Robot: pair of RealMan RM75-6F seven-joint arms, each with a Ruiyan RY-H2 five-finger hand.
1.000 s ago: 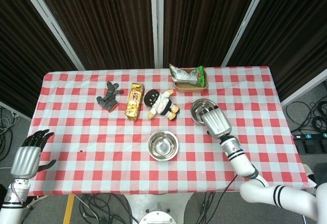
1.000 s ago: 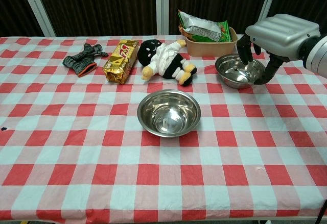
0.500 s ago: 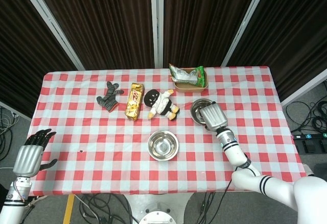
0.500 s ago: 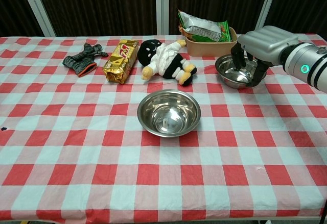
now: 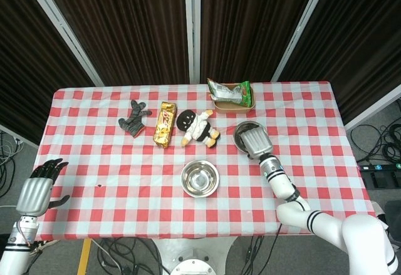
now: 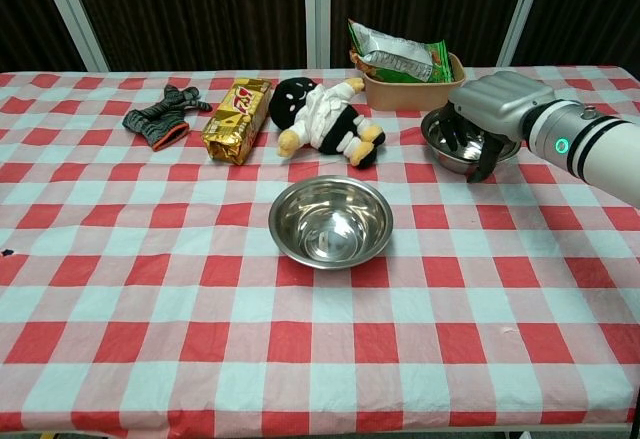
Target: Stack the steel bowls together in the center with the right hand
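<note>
Fingers [image 6: 462, 135] of our right hand [image 6: 487, 109] grasp the far steel bowl's [image 6: 445, 145] rim; both bowls sit mouth-up, centre bowl [image 6: 330, 221] apart.

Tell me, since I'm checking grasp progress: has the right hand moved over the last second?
Yes. In the chest view the right hand has dropped and shifted left, toward the brown tray, and now covers the far steel bowl.

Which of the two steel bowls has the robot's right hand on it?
The far bowl beside the snack tub; the right hand sits over its rim. The center bowl stands alone, untouched.
</note>
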